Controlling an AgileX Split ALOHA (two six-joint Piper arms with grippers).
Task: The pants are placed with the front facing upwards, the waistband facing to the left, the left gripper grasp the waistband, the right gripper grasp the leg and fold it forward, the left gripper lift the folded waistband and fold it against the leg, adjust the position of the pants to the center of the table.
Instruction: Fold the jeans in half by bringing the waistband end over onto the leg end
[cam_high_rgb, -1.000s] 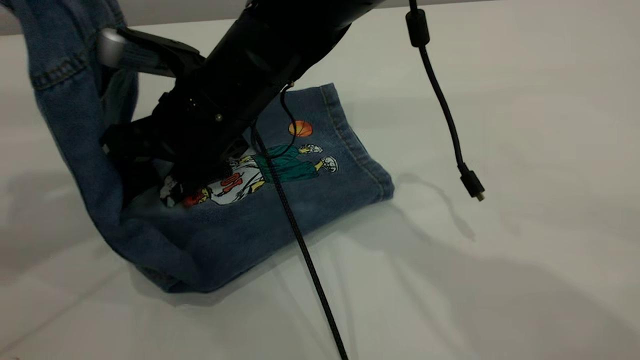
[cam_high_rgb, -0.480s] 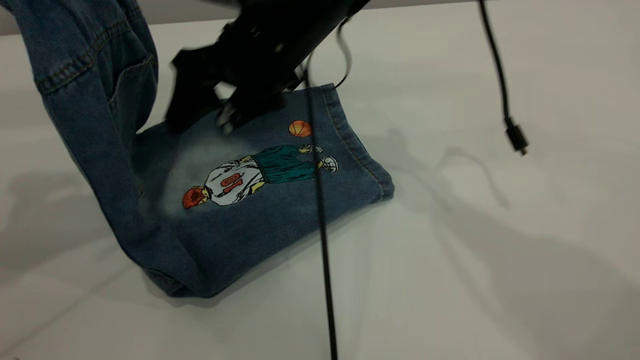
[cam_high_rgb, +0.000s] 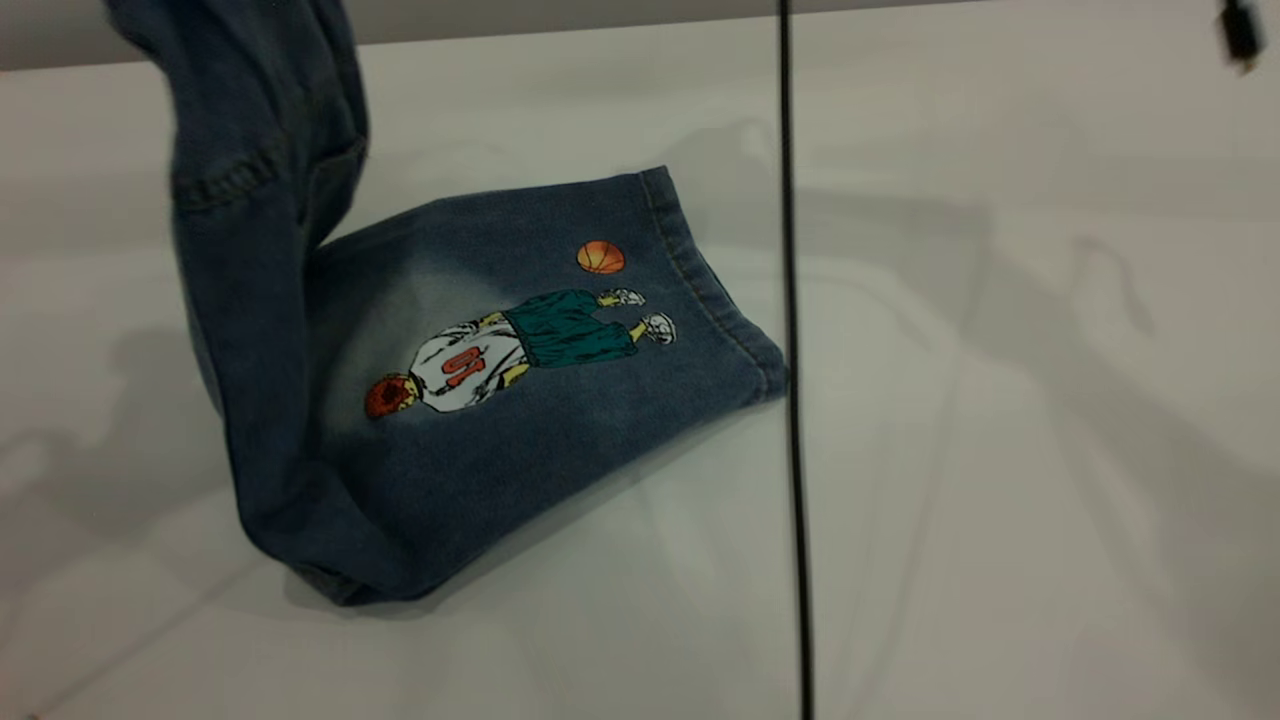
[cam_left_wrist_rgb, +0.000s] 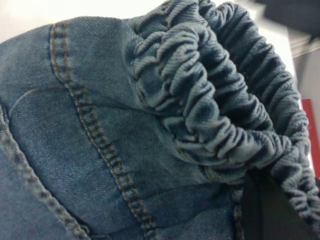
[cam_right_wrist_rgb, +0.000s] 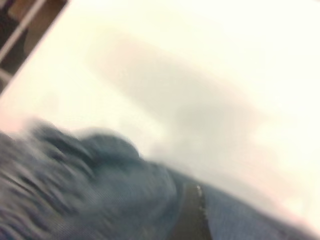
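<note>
**Denim pants half lifted off a white table**

The white table (cam_high_rgb: 1000, 450) holds the blue denim pants (cam_high_rgb: 520, 440), one leg (cam_high_rgb: 560, 330) lying flat with a basketball-player print (cam_high_rgb: 520, 345) facing up. The waistband (cam_left_wrist_rgb: 220, 100) end rises out of the exterior view at upper left. A black cable (cam_high_rgb: 792, 400) hangs beside the hem. The left gripper (cam_left_wrist_rgb: 265, 210) shows only as a dark part against the ruffled waistband; whether its fingers are apart or together cannot be told.

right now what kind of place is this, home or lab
Probably a lab or test bench, not a home. A big bare white table holds only one pair of denim pants, and a black cable hangs down across the exterior view.
</note>
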